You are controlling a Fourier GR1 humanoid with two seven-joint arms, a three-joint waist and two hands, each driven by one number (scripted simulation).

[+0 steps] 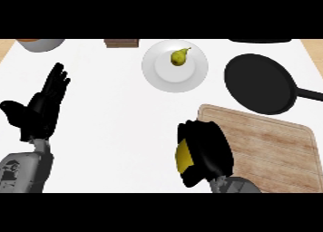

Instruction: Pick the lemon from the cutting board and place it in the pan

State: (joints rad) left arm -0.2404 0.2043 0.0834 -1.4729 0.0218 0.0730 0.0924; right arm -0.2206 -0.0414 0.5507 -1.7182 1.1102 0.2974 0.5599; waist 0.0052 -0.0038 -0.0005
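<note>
Rt hand [204, 152] sits at the left edge of the wooden cutting board [271, 147], near the counter's front edge, fingers curled round the lemon [183, 155]. Only a yellow strip of the fruit shows on the hand's left side (rest hidden by the black fingers). Cannot tell whether lemon is lifted off the board or touching it.

Lt hand [42, 106] is over the counter's [110, 118] left part, fingers straight and pointing up, thumb out to the side, holding nothing; well apart from all items.

Black pan [261, 84] lies toward the counter's back-right, just beyond the board's far edge, handle running off to the right; nothing visible inside.

White plate [175, 65] at back centre carries a yellow-green pear [179, 56], stem up.

Along the back edge: bowl [40, 44] at left corner, partly cut off; small brown block [120, 43] beside the plate, identity unclear; dark object [261, 41] at right, mostly out of view.
</note>
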